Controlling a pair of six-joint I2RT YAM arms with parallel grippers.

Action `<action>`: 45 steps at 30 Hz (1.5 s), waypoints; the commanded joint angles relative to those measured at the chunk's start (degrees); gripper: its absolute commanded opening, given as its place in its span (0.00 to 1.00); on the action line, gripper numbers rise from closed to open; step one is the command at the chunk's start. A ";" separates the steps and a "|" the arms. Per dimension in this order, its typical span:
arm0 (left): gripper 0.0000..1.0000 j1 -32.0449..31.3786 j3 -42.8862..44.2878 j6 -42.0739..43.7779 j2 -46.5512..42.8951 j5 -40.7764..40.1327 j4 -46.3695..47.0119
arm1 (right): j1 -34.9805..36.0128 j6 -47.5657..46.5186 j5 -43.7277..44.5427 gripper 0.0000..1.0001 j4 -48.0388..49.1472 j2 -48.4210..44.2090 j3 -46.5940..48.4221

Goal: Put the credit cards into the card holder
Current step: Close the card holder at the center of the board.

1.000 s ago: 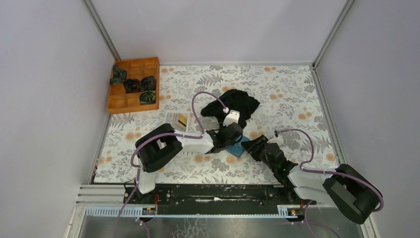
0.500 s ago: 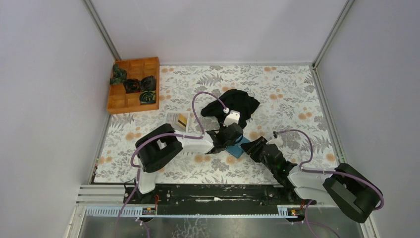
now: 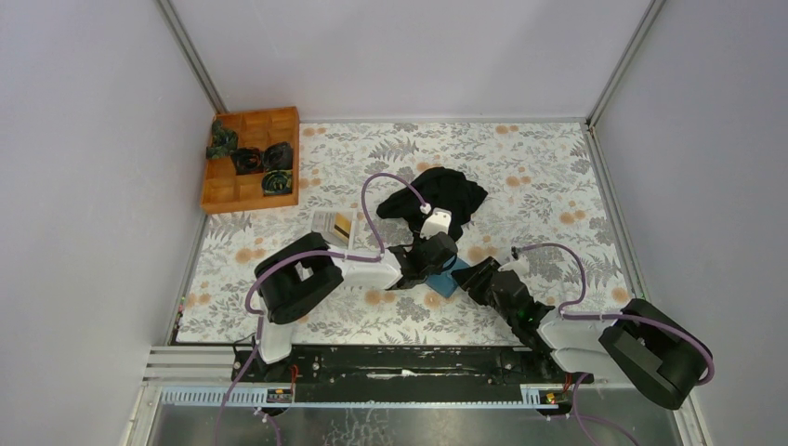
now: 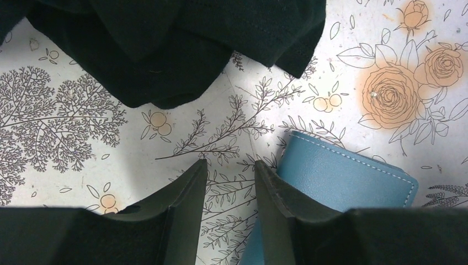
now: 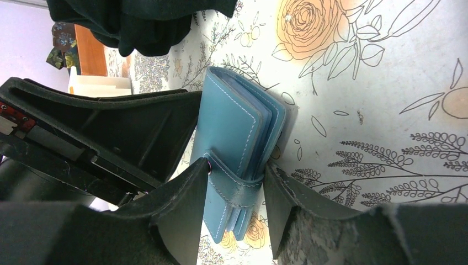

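Reaches in low from both bottom corners to the middle of the top view. Pinches the card holder (image 5: 232, 116) by its strap with the right gripper (image 5: 237, 168). Holds the left gripper (image 4: 230, 164) apart, nothing between, just beside the holder. From above, shows only a blue corner. White tray (image 3: 321, 221), upper left: too small to read.

My floral desk (image 3: 539, 167) carries a wooden tray (image 3: 243, 189) far left, a white tray (image 3: 325, 221), a black cloth (image 3: 446, 193) and the teal card holder (image 3: 448, 278).
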 commanded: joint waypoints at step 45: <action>0.44 -2.28 -1.14 -1.25 4.56 3.40 -6.07 | 2.32 1.47 2.19 0.43 4.77 4.96 -0.87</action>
